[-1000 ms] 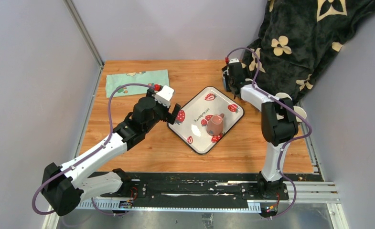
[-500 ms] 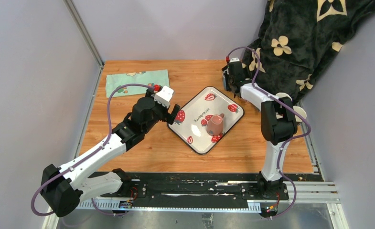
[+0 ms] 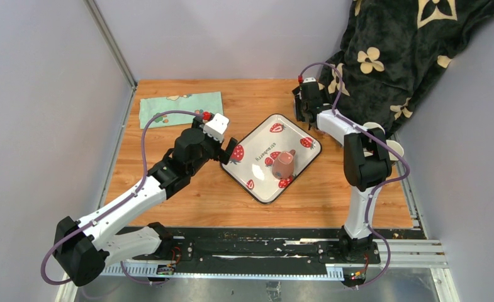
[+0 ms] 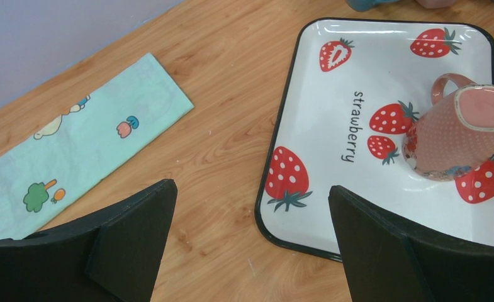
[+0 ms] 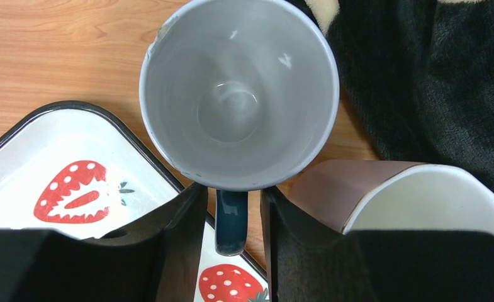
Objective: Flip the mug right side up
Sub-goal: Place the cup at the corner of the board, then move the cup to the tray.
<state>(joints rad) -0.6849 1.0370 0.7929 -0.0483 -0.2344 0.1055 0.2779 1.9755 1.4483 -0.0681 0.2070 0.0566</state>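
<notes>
A pink dotted mug stands upside down, base up, on the strawberry tray; it also shows in the left wrist view. My left gripper is open and empty, high over the table at the tray's left corner, apart from the pink mug. My right gripper is at the back by the tray's far corner. Its fingers straddle the dark blue handle of an upright grey-blue mug, narrowly open, with a small gap on each side.
A second brownish mug with a white inside stands right beside the blue mug. A black flowered blanket covers the back right corner. A light green printed cloth lies at the back left. Grey walls close in both sides.
</notes>
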